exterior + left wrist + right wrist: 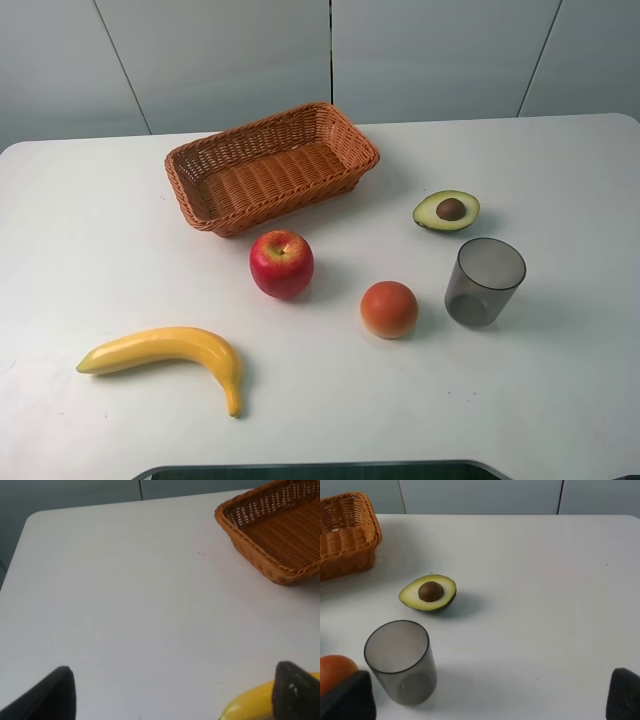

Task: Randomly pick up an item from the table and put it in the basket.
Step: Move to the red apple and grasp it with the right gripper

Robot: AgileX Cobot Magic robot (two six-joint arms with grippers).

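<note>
The red apple (281,263) with a yellowish patch at its stem stands on the white table (80,250), just in front of the orange-brown wicker basket (285,205). The basket is empty. It also shows in the left wrist view (260,562) and the right wrist view (345,550). The apple is in neither wrist view. My left gripper (175,692) is open and empty, low over the table beside the banana. My right gripper (487,697) is open and empty, near the grey cup. Neither gripper shows in the exterior view.
A yellow banana (175,352) lies at the front left, by my left fingertip (295,690). An orange-red round fruit (389,309), a grey translucent cup (484,282) and a halved avocado (447,211) stand to the right of the apple.
</note>
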